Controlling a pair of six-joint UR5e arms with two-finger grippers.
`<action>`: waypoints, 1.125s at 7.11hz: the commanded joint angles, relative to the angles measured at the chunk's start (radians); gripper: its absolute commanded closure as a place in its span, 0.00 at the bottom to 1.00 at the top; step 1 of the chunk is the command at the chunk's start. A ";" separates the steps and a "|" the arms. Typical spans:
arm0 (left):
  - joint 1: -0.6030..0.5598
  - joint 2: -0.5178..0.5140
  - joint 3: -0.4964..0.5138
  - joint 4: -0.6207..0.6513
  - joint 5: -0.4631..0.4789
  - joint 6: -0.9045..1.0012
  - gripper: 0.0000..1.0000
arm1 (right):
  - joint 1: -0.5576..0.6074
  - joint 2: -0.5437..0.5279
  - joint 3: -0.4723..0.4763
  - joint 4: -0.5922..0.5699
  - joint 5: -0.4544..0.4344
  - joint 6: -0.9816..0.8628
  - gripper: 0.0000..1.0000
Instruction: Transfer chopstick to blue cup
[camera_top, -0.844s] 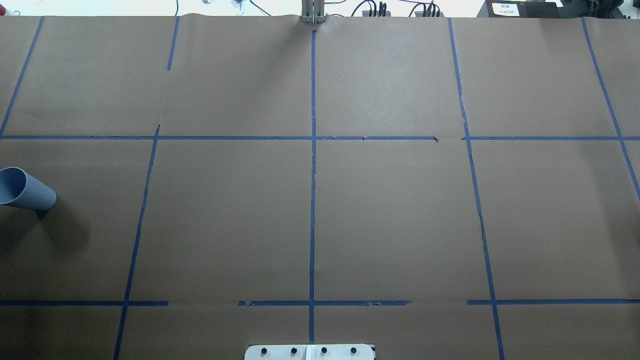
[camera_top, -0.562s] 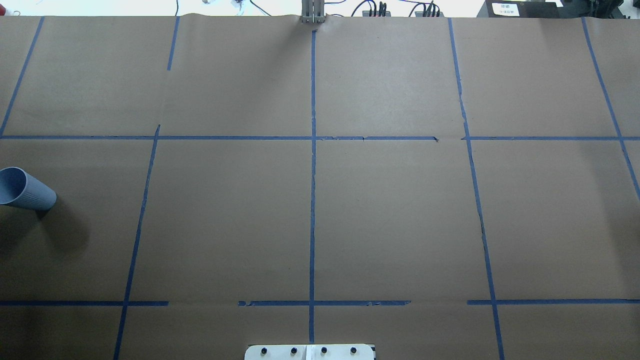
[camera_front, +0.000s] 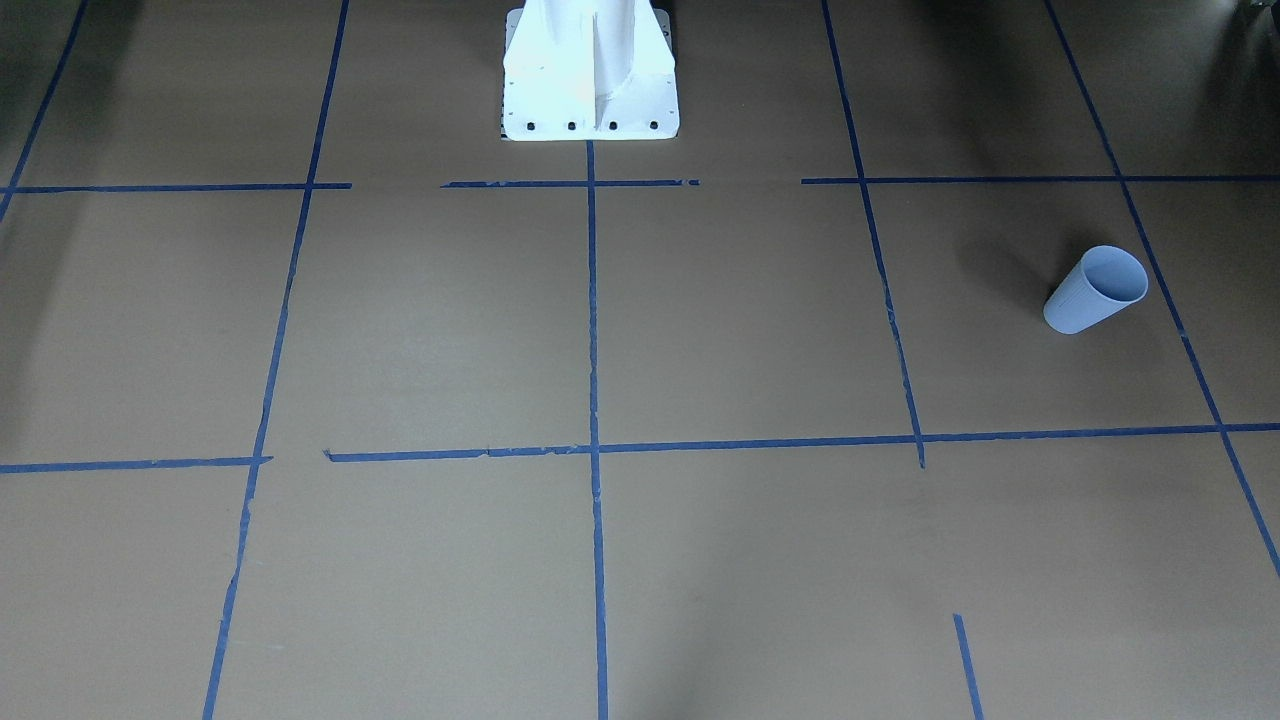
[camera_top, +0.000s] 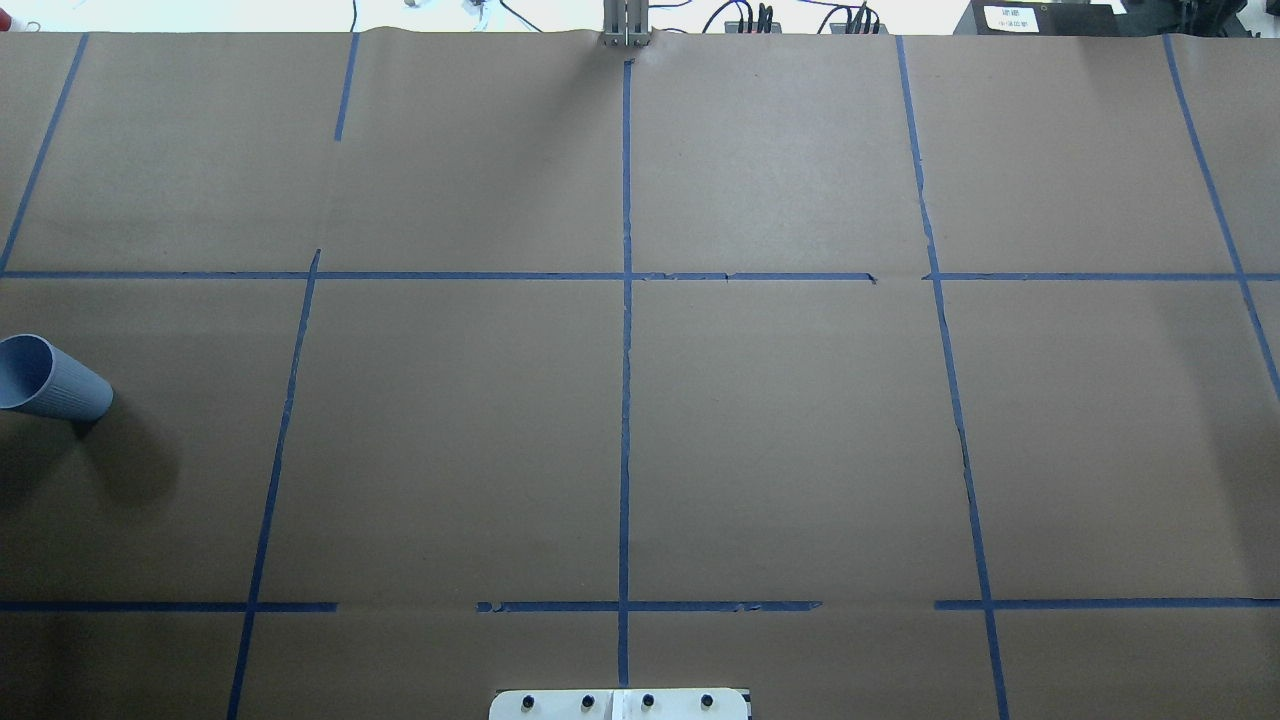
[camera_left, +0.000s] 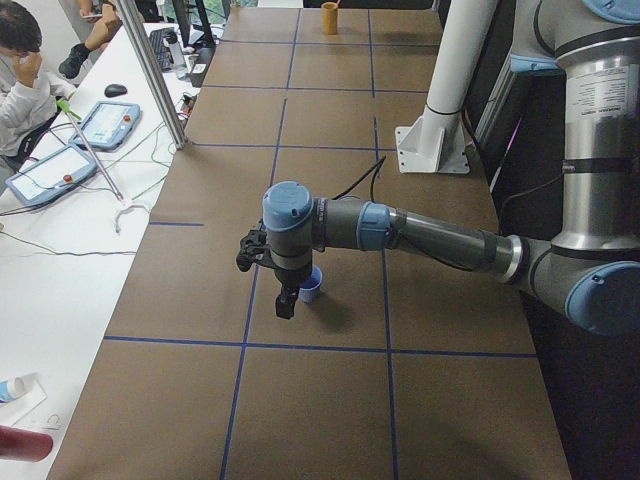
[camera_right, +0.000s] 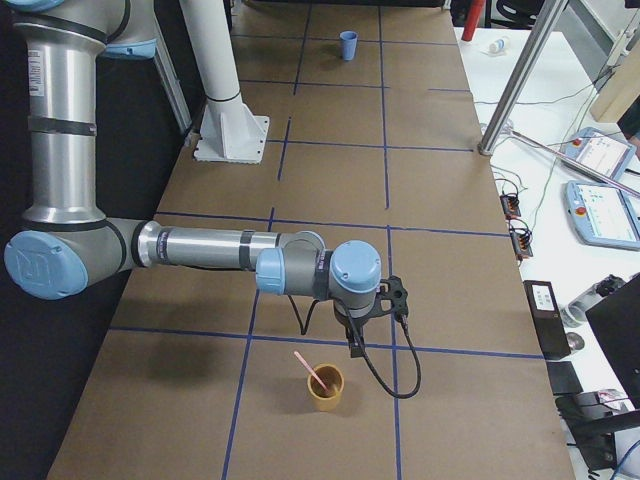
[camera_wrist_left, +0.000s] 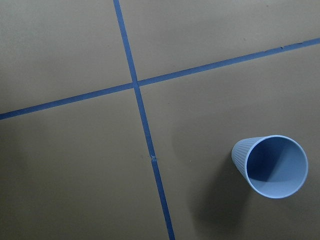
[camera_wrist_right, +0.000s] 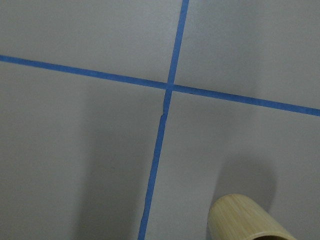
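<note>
Leaning in tan cup (camera_right: 325, 399), chopstick (camera_right: 309, 369), near right jaws

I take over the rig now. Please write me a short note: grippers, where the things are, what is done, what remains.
Left gripper hangs beside the blue cup; right gripper hangs near the tan cup. Open or shut: cannot tell for either.
Chopstick leans in the tan cup. Blue cup upright, empty.
Done: nothing.
Left: grasp chopstick, carry it to the blue cup.
</note>
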 joint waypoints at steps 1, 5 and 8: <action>0.000 0.007 0.011 -0.006 0.006 0.001 0.00 | -0.001 -0.048 0.037 0.014 0.003 -0.067 0.00; 0.150 0.012 0.050 -0.074 -0.011 -0.321 0.00 | -0.013 -0.050 0.036 0.015 0.004 -0.069 0.00; 0.265 0.009 0.118 -0.228 -0.011 -0.494 0.00 | -0.036 -0.048 0.037 0.020 0.007 -0.066 0.00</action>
